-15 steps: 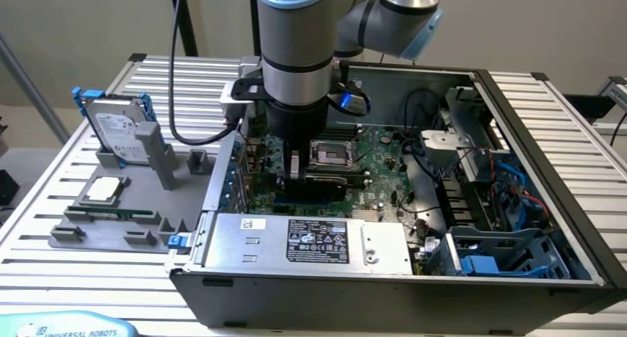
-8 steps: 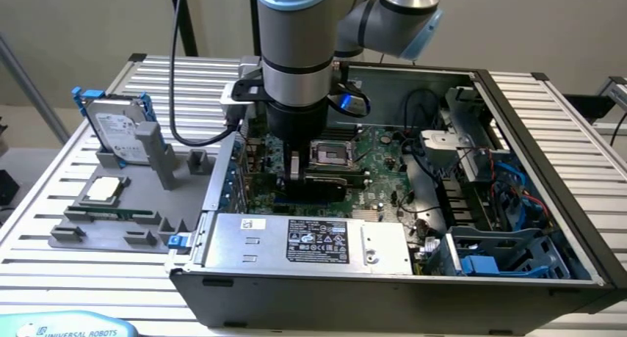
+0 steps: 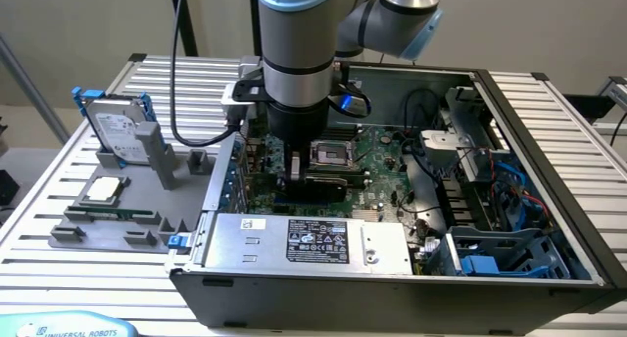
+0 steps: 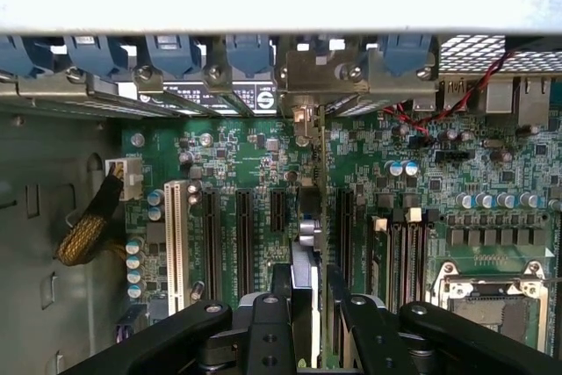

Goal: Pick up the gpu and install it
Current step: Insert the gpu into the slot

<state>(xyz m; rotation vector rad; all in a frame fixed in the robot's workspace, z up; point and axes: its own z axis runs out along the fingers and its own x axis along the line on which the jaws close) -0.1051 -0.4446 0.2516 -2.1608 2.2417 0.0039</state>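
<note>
A robot arm reaches straight down into an open grey metal computer case that lies on a slatted metal table. Its black two-fingered tool hangs low over the green motherboard, among the row of long black expansion slots.

In the wrist view, the tool's fingers are closed on the thin flat graphics card with a green circuit-board edge and a silver metal bracket. The card is seen edge-on, standing upright between the fingers and running away from the camera, lined up along the slots. Its bracket end reaches the rear wall of the case, near a row of blue plastic slot clips. Whether the card is fully seated in a slot cannot be told.

In the exterior view, a grey plastic parts holder sits on the table at the exterior view's left of the case. It carries a silver hard drive in a blue frame, a square silver processor chip and a narrow green memory stick.
</note>
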